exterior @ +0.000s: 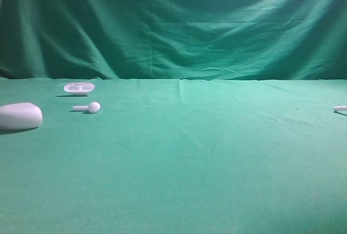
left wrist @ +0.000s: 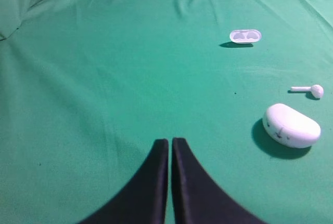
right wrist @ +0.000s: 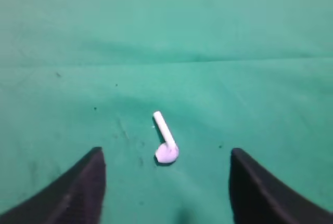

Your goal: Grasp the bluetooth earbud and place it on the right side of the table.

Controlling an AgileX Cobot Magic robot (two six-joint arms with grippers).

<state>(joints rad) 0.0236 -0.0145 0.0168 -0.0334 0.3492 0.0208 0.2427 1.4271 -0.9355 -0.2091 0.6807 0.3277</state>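
Standing with its jaws wide apart and empty above the earbud (right wrist: 166, 148), the right gripper (right wrist: 166, 193) should lift straight up without nudging it, since that earbud already lies on the table (right wrist: 250, 37), just ahead of the jaws.

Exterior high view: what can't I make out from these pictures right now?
- Both arms: outside the exterior high view.
- Placed bluetooth earbud: cut off by that view's right edge.
- Right gripper, left gripper: only fingertips show; frame bottoms cut the rest.
- Case markings: too blurred.
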